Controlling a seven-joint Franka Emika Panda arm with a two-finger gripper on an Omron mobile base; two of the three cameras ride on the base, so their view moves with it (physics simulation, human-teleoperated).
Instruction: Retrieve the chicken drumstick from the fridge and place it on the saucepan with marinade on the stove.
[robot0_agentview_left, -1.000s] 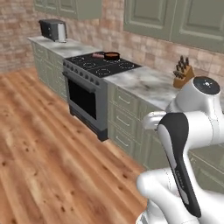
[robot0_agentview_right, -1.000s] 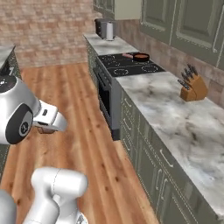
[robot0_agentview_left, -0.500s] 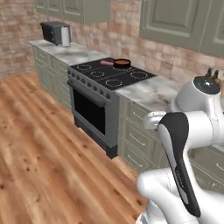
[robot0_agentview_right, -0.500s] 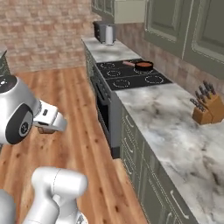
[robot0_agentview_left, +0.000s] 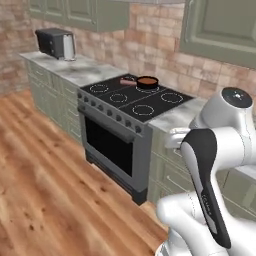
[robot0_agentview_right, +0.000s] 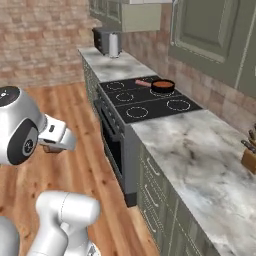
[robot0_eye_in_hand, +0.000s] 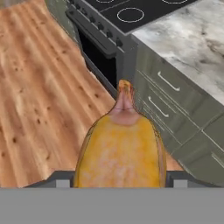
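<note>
1 chicken drumstick (robot0_eye_in_hand: 120, 153) sat gripped in the tool (robot0_eye_in_hand: 118, 177), carried above the wooden floor (robot0_eye_in_hand: 39, 87) toward the stove (robot0_agentview_left: 135, 102), where the saucepan with marinade (robot0_agentview_left: 147, 82) waited on a rear burner beside the marble table (robot0_agentview_right: 200, 165).

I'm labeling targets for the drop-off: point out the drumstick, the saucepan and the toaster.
chicken drumstick (robot0_eye_in_hand: 120, 157), hand view, golden meaty body.
saucepan with marinade (robot0_agentview_left: 147, 81), left base view, reddish sauce.
toaster (robot0_agentview_right: 106, 42), right base view, dark side.

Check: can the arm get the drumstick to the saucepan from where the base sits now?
Probably not yet. The saucepan sits on the stove's far back burner, well away from the arm, with the drumstick in the pincer out over the floor.
</note>
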